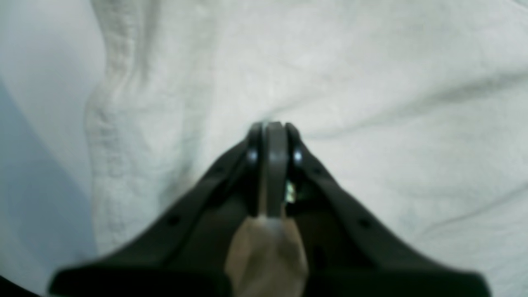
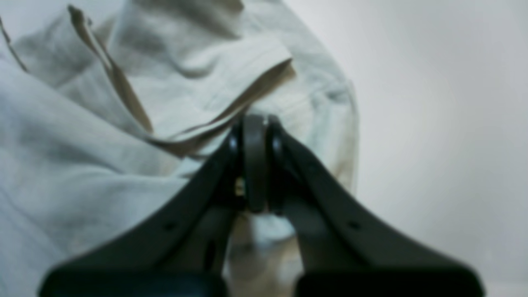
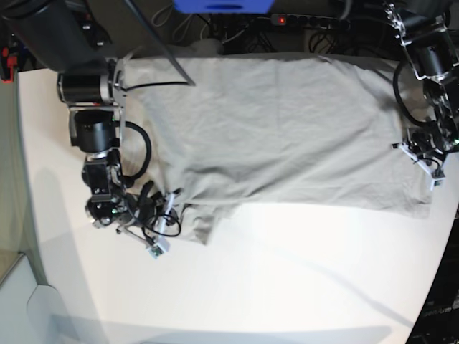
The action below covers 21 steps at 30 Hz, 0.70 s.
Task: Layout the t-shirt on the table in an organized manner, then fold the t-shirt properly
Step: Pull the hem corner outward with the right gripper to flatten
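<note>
The light grey-beige t-shirt lies spread and wrinkled across the far half of the white table. My right gripper sits at the shirt's near left corner, where a sleeve is bunched. Up close, the right gripper is shut, pinching folded hem cloth of the t-shirt, with bare table to its right. My left gripper rests at the shirt's right edge. In the left wrist view the left gripper is shut on the t-shirt, creases radiating from its tips, beside the table.
A power strip and a blue object lie beyond the table's far edge, among cables. The right arm's black motors stand over the table's left side. Bare white tabletop fills the near half.
</note>
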### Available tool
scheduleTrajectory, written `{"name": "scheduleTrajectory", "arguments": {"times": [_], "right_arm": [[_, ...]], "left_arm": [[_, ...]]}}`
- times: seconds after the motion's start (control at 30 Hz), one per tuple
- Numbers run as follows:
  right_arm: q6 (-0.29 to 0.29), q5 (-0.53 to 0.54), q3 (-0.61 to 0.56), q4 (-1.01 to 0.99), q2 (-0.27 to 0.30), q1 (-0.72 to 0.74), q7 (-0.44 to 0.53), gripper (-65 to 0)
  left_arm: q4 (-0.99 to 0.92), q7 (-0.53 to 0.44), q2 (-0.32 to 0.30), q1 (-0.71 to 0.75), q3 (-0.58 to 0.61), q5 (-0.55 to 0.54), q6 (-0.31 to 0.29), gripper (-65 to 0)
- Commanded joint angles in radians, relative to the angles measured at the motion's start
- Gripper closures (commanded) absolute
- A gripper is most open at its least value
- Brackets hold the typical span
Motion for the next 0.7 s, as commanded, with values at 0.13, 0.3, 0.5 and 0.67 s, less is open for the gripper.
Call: {"name": "scheduleTrajectory", "arguments": {"times": [0.13, 0.3, 0.5, 0.67], "right_arm": [[-0.171, -0.003, 0.001, -0.033, 0.058, 0.036, 0.044, -1.4], [-0.336, -0.003, 0.001, -0.033, 0.083, 0.036, 0.054, -1.4], [-0.437, -0.003, 0.003, -0.027, 0.1, 0.043, 0.052, -1.4], [-0.457, 0.001, 0.004, 0.002, 0.098, 0.064, 0.04, -1.1]], "left_arm": [[0.003, 0.018, -0.005, -0.005, -0.001, 0.008, 0.003, -2.2], [0.003, 0.014, 0.004, -0.009, -0.001, 0.008, 0.003, -2.2], [0.003, 0.018, 0.005, -0.023, -0.003, 0.008, 0.003, -2.2], [0.016, 0.021, 0.005, -0.051, -0.003, -0.009, 0.003, -2.2]]}}
